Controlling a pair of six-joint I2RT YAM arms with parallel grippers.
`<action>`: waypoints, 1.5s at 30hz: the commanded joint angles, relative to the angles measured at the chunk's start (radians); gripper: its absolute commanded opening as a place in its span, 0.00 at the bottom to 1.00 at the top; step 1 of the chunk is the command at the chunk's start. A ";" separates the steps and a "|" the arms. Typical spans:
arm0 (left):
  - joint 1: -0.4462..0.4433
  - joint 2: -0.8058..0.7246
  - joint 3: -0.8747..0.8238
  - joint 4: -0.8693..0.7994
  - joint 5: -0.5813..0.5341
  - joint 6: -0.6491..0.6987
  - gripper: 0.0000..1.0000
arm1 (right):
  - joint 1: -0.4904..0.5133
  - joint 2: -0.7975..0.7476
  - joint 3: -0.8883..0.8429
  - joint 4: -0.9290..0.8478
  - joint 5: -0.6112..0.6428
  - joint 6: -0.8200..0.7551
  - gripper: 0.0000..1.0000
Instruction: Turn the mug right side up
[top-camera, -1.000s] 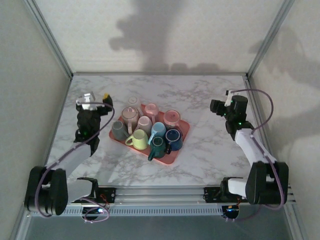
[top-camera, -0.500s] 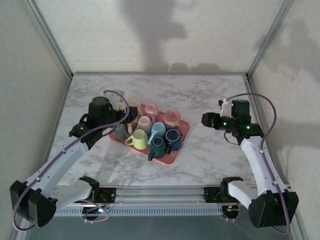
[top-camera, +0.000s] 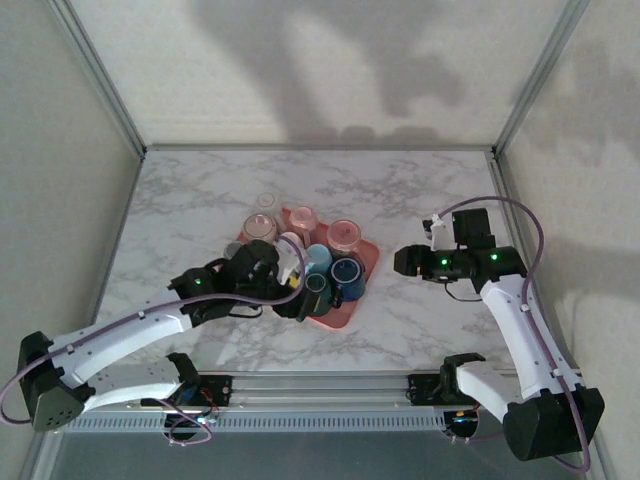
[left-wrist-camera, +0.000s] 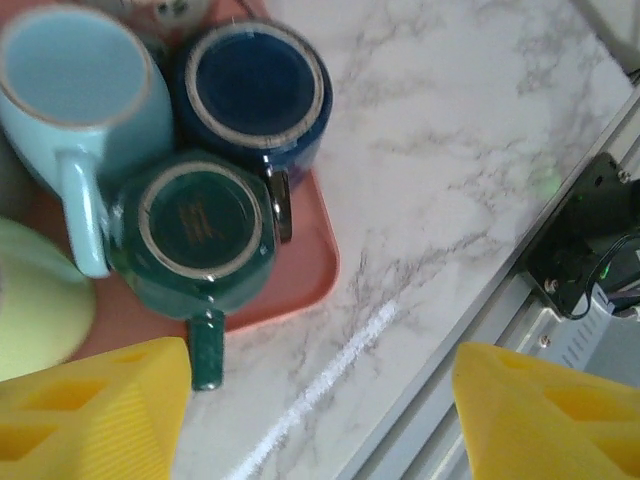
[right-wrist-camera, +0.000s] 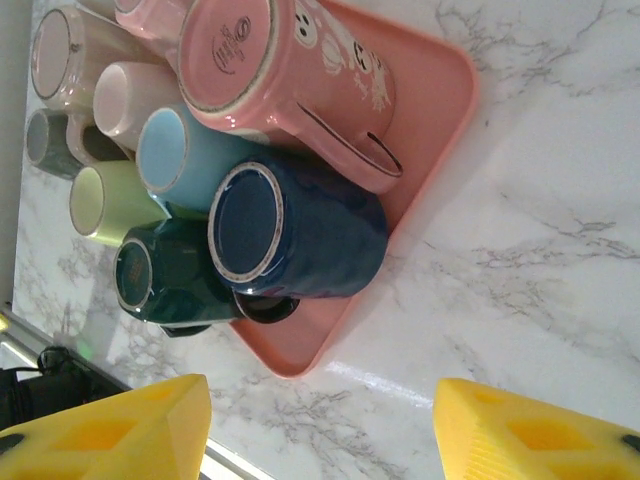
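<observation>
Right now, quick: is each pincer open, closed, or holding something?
Left pincer: open, holding nothing.
Right pincer: open, holding nothing.

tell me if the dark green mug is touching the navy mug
Touching. In the left wrist view the dark green mug sits pressed against the navy mug, with no tray showing between them.

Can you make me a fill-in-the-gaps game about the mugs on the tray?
1. The tray under the mugs is ____.
2. The dark green mug stands upside ____.
3. The neighbouring mug with the pale ring on its base is dark ____.
4. The table has a grey-veined pattern like ____.

Missing words: pink, down, blue, marble.
</observation>
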 joint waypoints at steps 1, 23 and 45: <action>-0.054 0.046 -0.029 -0.050 -0.071 -0.083 0.64 | 0.010 -0.023 -0.021 -0.030 -0.036 -0.002 0.62; -0.137 0.135 -0.133 0.057 -0.306 -0.244 0.57 | 0.010 -0.030 -0.041 0.011 -0.095 0.005 0.60; -0.078 0.211 -0.197 0.177 -0.263 -0.172 0.38 | 0.010 -0.045 -0.073 0.031 -0.124 0.026 0.59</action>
